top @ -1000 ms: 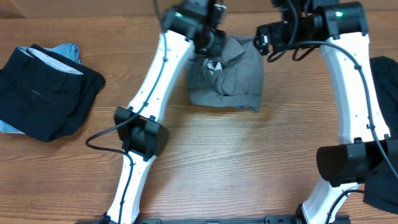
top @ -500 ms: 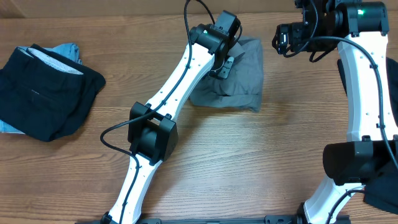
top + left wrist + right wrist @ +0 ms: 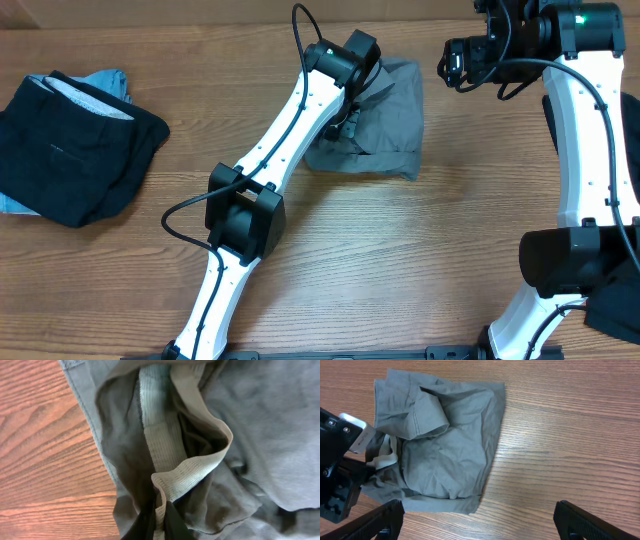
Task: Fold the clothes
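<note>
The grey garment (image 3: 385,120) lies crumpled at the far middle of the table; it also shows in the right wrist view (image 3: 450,450). My left gripper (image 3: 159,522) is shut on the garment's ribbed collar band (image 3: 185,472), seen close up in the left wrist view. In the overhead view the left gripper (image 3: 350,100) sits on the garment's left side. My right gripper (image 3: 477,522) is open and empty, raised above the table to the right of the garment; in the overhead view the right gripper (image 3: 455,65) is apart from the cloth.
A pile of black garments (image 3: 80,150) over a light-blue one (image 3: 105,80) lies at the left. Another black garment (image 3: 615,200) lies at the right edge, behind the right arm. Bare wood lies in front of the grey garment.
My left gripper came down onto the grey garment's left side and closed on its collar. My right arm pulled back to the right, away from the cloth.
</note>
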Controlling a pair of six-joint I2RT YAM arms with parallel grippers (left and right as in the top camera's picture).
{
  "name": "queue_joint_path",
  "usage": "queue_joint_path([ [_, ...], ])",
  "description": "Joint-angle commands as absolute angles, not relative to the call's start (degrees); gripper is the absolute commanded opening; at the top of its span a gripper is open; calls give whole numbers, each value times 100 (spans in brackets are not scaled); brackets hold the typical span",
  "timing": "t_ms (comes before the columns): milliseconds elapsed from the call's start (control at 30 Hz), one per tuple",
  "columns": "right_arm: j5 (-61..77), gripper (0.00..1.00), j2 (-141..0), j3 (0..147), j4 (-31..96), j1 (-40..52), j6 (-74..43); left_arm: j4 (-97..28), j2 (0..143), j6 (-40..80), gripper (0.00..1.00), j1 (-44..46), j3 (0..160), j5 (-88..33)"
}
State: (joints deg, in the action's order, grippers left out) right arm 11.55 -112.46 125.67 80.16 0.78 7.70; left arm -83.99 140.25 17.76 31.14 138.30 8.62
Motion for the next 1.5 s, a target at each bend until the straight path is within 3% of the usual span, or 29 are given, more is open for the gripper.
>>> queue_joint_path([
  [0, 1114, 100, -11266, 12595, 8012, 67, 746, -8429, 13939, 2115, 13, 3109, 13552, 978],
  [67, 1114, 100, -11266, 12597, 8012, 67, 746, -8412, 13939, 2239, 19, 3109, 13264, 1234],
  [267, 1114, 100, -11266, 12595, 8012, 67, 746, -8449, 13939, 2342, 19, 3087, 12895, 2117],
  [400, 1111, 100, -11266, 12595, 8025, 67, 746, -8401, 13939, 2340, 27, 3055, 12908, 2119],
  [633, 1090, 100, -11266, 12595, 8034, 67, 746, -9094, 13937, 2342, 56, 3048, 14016, 2462],
  [733, 1092, 100, -11266, 12595, 8036, 67, 746, -9485, 13937, 2340, 63, 3048, 14849, 2456],
  [900, 1092, 100, -11266, 12595, 8034, 67, 746, -8753, 13939, 1789, 63, 3107, 15279, 1791],
  [1033, 899, 100, -11266, 12595, 8106, 64, 746, -8368, 13939, 1542, 62, 3166, 15224, 1994],
  [1133, 902, 100, -11266, 12595, 8086, 60, 746, -8029, 13939, 1393, 49, 3170, 15209, 1251],
  [1467, 493, 100, -11268, 12595, 8027, -84, 681, -5951, 13939, -43, 57, 3511, 14149, 788],
])
